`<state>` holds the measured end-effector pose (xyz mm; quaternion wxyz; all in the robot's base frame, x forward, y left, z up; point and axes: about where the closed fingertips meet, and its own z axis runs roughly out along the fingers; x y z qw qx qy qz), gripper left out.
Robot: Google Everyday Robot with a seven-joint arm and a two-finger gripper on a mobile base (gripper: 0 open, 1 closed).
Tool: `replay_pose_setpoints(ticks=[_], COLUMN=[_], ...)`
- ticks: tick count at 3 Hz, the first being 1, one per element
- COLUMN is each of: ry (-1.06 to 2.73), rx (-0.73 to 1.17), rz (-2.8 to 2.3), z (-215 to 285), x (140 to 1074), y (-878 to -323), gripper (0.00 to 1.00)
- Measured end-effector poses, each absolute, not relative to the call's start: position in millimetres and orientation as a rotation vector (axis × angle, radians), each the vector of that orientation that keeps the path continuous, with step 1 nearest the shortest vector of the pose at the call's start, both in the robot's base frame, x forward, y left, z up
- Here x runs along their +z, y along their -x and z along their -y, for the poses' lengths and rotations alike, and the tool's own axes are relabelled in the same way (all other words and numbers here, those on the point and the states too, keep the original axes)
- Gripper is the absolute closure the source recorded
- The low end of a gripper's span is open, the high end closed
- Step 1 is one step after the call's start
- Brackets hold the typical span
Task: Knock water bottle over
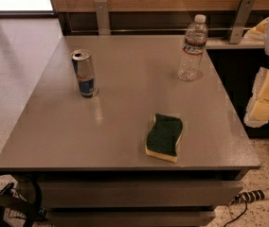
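Observation:
The water bottle [192, 48] is clear ribbed plastic with a white cap and a thin label band. It stands upright on the grey table [125, 122], near the far right corner. My gripper [267, 96], white and pale yellow, hangs at the right edge of the view, off the table's right side. It is to the right of the bottle and nearer the camera, apart from it, with nothing seen in it.
A silver-and-blue drink can [85, 74] stands upright at the table's left. A green-topped yellow sponge [164, 137] lies near the front edge. A wooden wall with metal brackets [241, 20] runs behind the table. A power strip [260, 195] lies on the floor at lower right.

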<state>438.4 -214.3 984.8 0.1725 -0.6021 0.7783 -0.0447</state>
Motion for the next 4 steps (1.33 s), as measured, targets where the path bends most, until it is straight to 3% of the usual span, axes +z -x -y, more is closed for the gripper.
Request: replay_pose_setpoints(ticks=[3, 4], ry=[1.565, 1.191], rx=[-0.126, 0.023], rz=[-2.188, -2.196], z=[228, 270], x=[988, 957], y=[-456, -464], gripper=[0.00, 0.00])
